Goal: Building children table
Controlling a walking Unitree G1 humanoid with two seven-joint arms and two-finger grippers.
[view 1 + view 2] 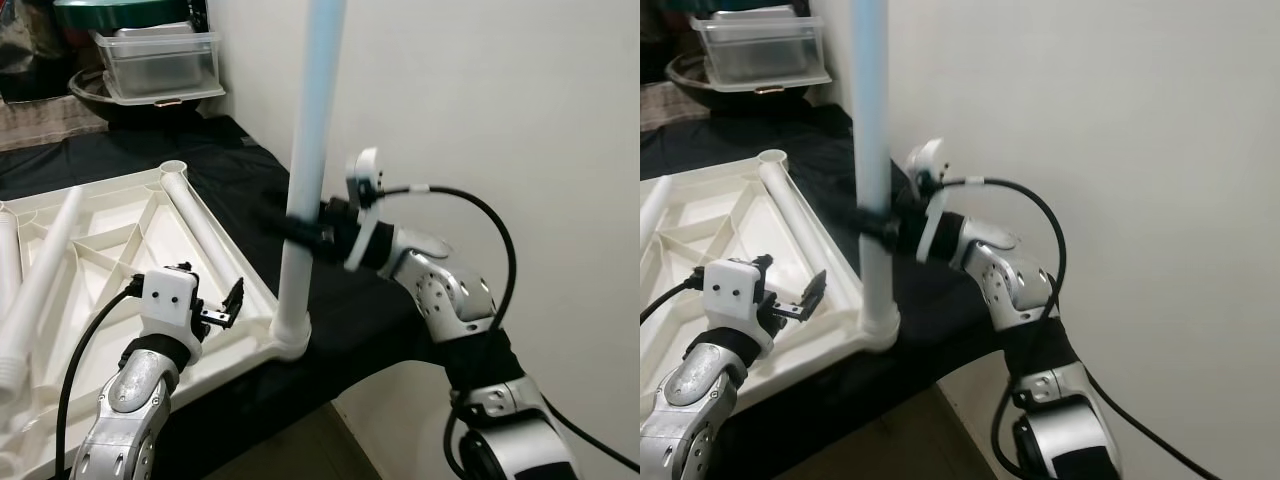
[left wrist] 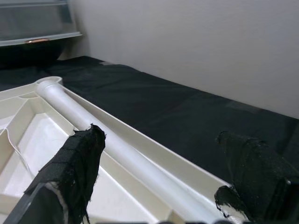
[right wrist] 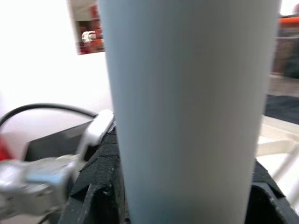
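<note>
Tabletop lies upside down on the black-covered table, ribs up, so I can reach the corner sockets from above. I have 1 leg standing upright in the near corner socket, at the tabletop's corner closest to the white wall.

Right end effector is clamped around the leg partway up its length, above the socket. I judge this hold keeps the leg plumb while it seats.

Left end effector has its fingers apart, gripping nothing. It hovers over the tabletop's near rim, just beside the socket on the side away from the wall, likely to steady the tabletop.

Another leg lies flat along the tabletop's wall-side rim, just beyond the left fingers.
</note>
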